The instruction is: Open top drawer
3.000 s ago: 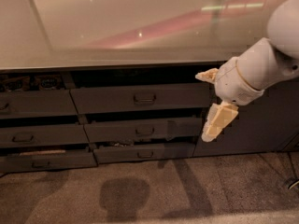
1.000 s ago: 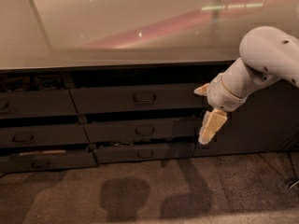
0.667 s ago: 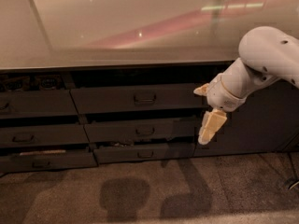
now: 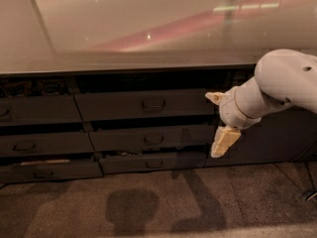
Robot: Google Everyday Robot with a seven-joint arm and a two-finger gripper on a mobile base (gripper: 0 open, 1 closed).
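The top drawer (image 4: 124, 105) is the dark front in the middle column under the counter, with a small loop handle (image 4: 153, 104) at its centre. It sits about level with the fronts beside it, with a dark gap above. My gripper (image 4: 219, 122) hangs at the drawer's right end, roughly a hand's width right of the handle. It is open and holds nothing. One cream finger (image 4: 214, 97) points at the drawer's right edge, while the other finger (image 4: 223, 142) hangs down over the lower drawers. My white arm (image 4: 282, 86) reaches in from the right.
Two shallower drawers (image 4: 148, 139) lie below the top one, the lowest (image 4: 153, 162) slightly ajar. Another drawer column (image 4: 34, 110) stands at the left and a plain cabinet door (image 4: 277, 138) at the right. A glossy countertop (image 4: 124, 29) overhangs. Carpet (image 4: 148, 202) covers the floor.
Over three seconds my arm has drawn in and shifted the gripper a little left and down, toward the top drawer's right end. In the last second it has barely moved. The drawers are unchanged.
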